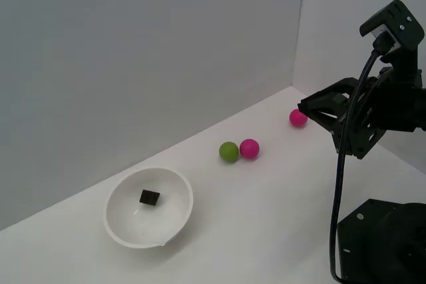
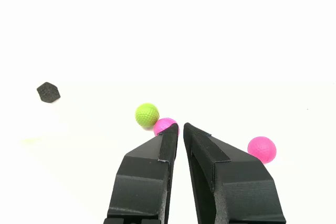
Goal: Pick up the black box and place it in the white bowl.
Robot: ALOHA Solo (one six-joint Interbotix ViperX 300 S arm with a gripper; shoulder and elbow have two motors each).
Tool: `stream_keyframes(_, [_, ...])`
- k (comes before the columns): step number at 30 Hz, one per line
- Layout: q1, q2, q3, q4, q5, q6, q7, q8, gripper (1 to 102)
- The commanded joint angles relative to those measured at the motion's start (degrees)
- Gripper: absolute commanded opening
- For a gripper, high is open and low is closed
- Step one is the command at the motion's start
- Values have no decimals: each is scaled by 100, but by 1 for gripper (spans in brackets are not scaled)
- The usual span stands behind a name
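The black box lies inside the white bowl at the exterior view's lower left; the wrist view shows the black box too, while the bowl washes out against the bright surface there. My gripper hangs raised at the exterior view's right, far from the bowl, beside a pink ball. In the wrist view the gripper has its fingers nearly together with only a thin gap and nothing held.
A green ball and a second pink ball sit touching mid-table near the back wall. The arm's black base fills the exterior view's lower right corner. Grey and white walls meet behind the table.
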Motion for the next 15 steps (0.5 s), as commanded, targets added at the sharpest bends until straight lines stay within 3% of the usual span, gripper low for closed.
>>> stream_keyframes(1, [-97,-18,18,-26,-53,-97,26,35,3])
stream_keyframes(15, [-97,35,53,-26,-44,-97,35,35,3])
